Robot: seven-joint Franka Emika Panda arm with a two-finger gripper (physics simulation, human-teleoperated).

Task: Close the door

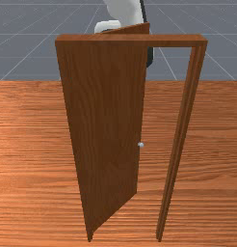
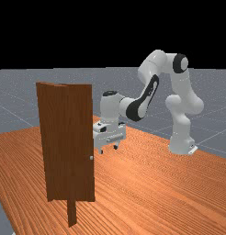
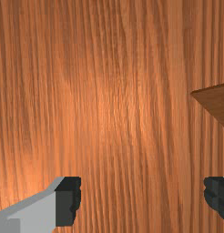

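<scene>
Tool: (image 2: pixel 109 149) hangs above the counter (image 2: pixel 147 188), pointing down; its fingers are spread wide apart, gripping nothing.
Door: (image 1: pixel 103 120) ajar, swung out of its frame toward the tool's side; near the tool's fingers but apart from them.
Knob: (image 1: pixel 141 144) on the door's free edge, the edge nearer the tool.
Frame: (image 1: pixel 173 40) upright, farther from the tool than that edge.

Brown wooden door (image 1: pixel 106 116), standing ajar
</scene>
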